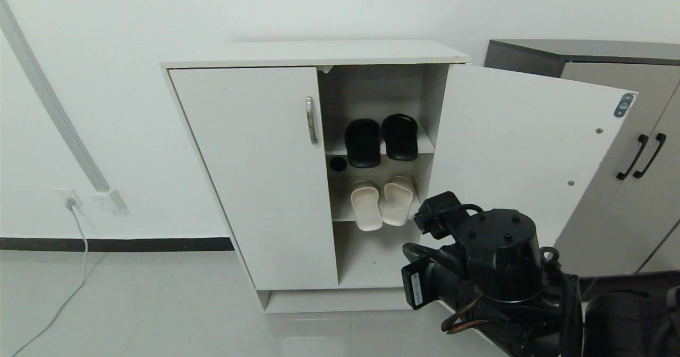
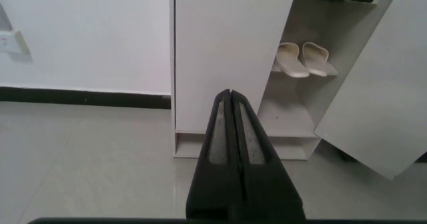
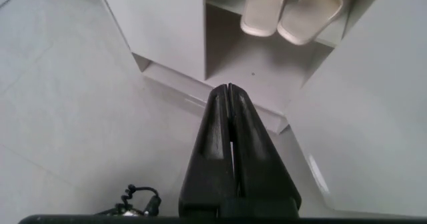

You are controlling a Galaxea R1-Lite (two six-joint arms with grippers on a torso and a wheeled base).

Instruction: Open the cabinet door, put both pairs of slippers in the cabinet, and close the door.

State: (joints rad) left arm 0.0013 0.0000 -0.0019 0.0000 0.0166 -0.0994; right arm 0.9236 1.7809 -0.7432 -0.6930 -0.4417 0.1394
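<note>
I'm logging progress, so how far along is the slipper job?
Done: the cabinet's right door stands open, the black slippers sit on the upper shelf and the beige slippers on the shelf below. In hand: nothing, the left pincer and right pincer are both shut and empty. Left: closing the door.

White cabinet (image 1: 249,176) of smooth matt laminated board, brushed metal door handle (image 1: 311,120), black slippers (image 1: 363,142) in smooth rubbery plastic with slight sheen, cream slippers (image 1: 366,205) matt, glossy pale floor tiles (image 1: 133,304), left hand (image 2: 229,93) and right hand (image 3: 229,87) matt black plastic.
</note>
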